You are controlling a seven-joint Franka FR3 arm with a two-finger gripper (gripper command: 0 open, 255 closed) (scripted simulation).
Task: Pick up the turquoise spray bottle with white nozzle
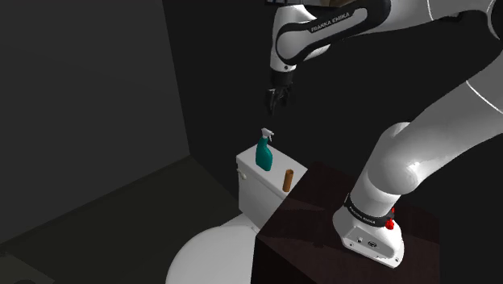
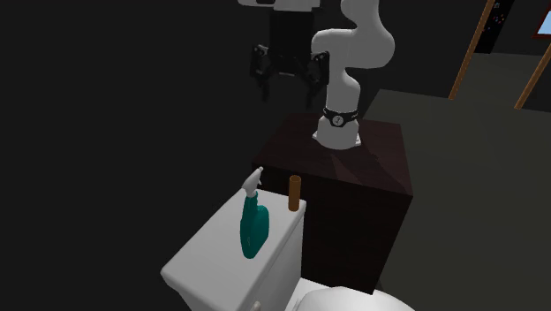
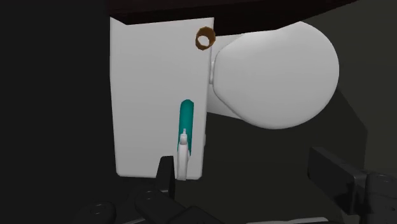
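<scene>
A turquoise spray bottle point(image 1: 263, 153) with a white nozzle stands upright on the white toilet tank lid point(image 1: 251, 173). High above it hangs my black gripper point(image 1: 280, 102), pointing down and touching nothing. In the second exterior view the bottle point(image 2: 253, 231) is near the tank's edge, and the gripper point(image 2: 288, 87) is well above and behind it with its fingers spread. From the wrist, the bottle point(image 3: 185, 117) appears end-on beside one fingertip point(image 3: 165, 175). The gripper point(image 3: 248, 179) is open, with nothing between its fingers.
A brown cylinder point(image 1: 288, 181) stands upright on the tank point(image 3: 149, 95), on the side nearest the dark stand point(image 2: 353, 168). The white toilet lid point(image 3: 273, 73) lies in front of the tank. Dark walls close in behind, and wooden door frames point(image 2: 472, 49) show far off.
</scene>
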